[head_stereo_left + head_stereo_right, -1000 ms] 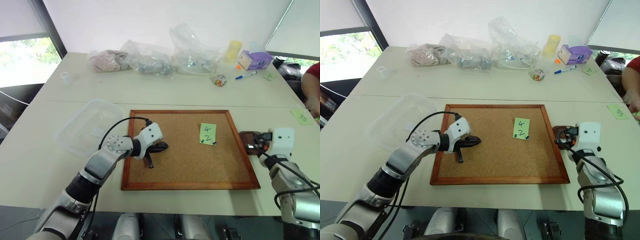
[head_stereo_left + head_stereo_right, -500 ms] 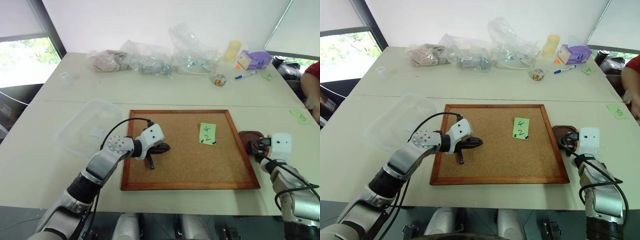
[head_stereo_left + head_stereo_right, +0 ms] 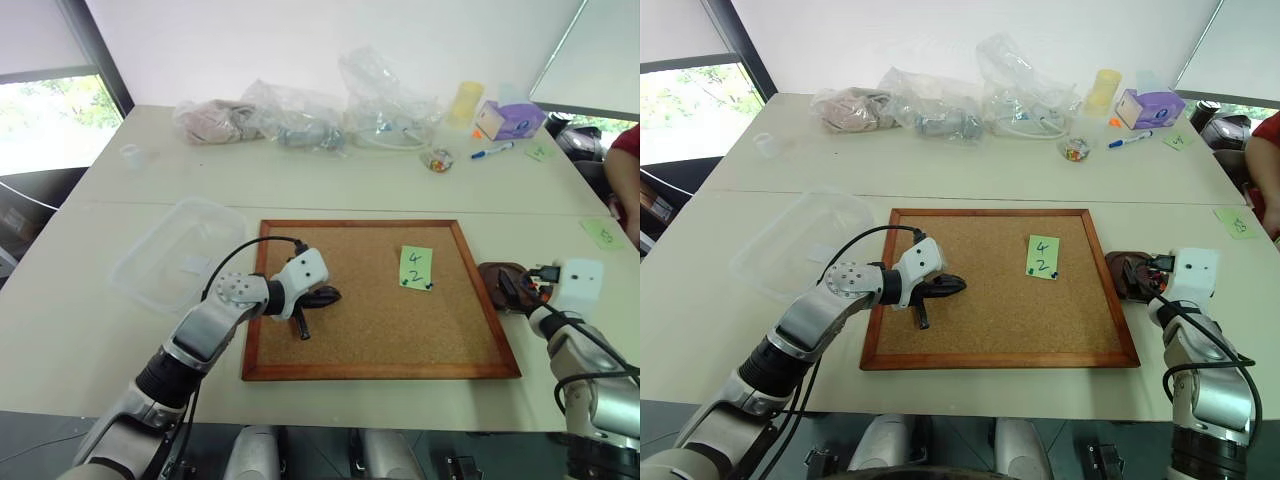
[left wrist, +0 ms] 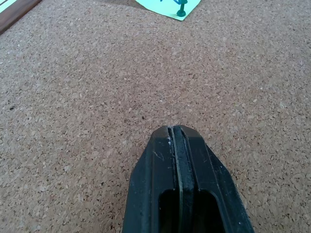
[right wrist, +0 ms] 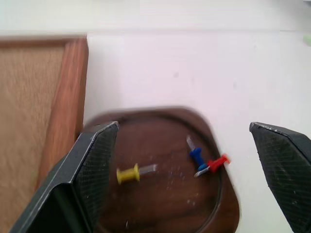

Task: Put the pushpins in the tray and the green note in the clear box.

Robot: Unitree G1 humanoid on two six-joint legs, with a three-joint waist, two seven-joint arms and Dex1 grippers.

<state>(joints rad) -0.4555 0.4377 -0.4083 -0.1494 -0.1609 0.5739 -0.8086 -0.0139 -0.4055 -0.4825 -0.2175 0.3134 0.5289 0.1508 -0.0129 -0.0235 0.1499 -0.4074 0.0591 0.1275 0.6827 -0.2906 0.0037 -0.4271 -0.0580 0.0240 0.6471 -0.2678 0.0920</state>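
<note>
Three pushpins [image 5: 197, 159], yellow, blue and red, lie on their sides in the tray [image 5: 160, 208] just off the cork board's [image 3: 370, 300] right edge, under the right gripper's [image 5: 187, 167] wide-spread fingers. The green note [image 3: 415, 268] stays pinned upright near the board's far right corner. The left gripper [image 4: 177, 141] hovers fingers pressed together, empty, over the board's left half. The clear box [image 3: 175, 255] sits beside the board's left edge.

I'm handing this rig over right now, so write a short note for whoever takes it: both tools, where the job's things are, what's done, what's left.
Left tool: shut, empty, over the cork board.
Right tool: open, empty, over the tray, which sits right of the board.
Done: yellow pushpin, blue pushpin and red pushpin lie in the tray.
Left: the green note is on the board, with two dark pins at its lower corners, one green. Pull them, tray them, then move the note to the clear box, left of the board.
</note>
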